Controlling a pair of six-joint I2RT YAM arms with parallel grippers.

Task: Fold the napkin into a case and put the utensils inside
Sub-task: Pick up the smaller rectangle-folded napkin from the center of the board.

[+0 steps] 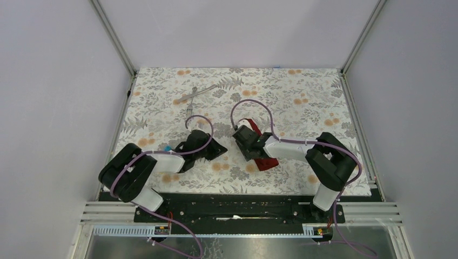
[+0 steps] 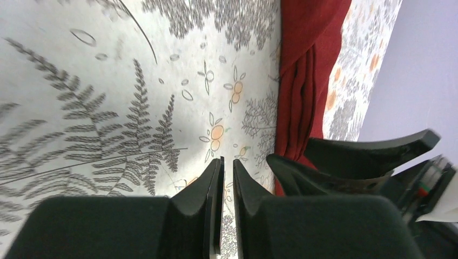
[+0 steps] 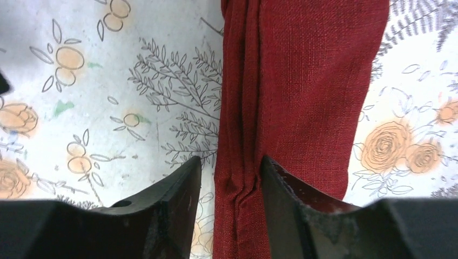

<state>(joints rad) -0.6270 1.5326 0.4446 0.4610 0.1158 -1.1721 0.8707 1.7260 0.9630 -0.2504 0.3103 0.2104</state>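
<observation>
While viewing from above, logging napkin (image 1: pixel 266 163) as lying folded into a narrow dark red strip on the floral table cover (image 1: pixel 302 91), right of centre, running near-to-far and largely hidden under the right arm (image 1: pixel 294 148). Noting stacked pleats along one long edge in the right wrist view.

Recording right gripper (image 3: pixel 231 178) as hanging low over that pleated edge, fingers (image 3: pixel 173 205) standing roughly half open, straddling the folds and clamping nothing, with one finger over the cloth and the other over bare cover. Not telling from these views whether touching the cloth.

Recording left gripper (image 2: pixel 228 178) as sitting near the napkin, to its left, low over the cover, fingers (image 2: pixel 205 189) all but closed, showing only a thin slit and holding nothing. Seeing the right gripper's black fingers close beside it in the left wrist view, against the cloth.

Listing utensils (image 1: pixel 193 98) as lying bare on the cover, far and left of centre, well apart from napkin and both grippers: fork (image 1: pixel 191 105) pointing tines toward the arms, second slim piece (image 1: pixel 202 90) lying slantwise by its handle, kind too small for telling.
</observation>
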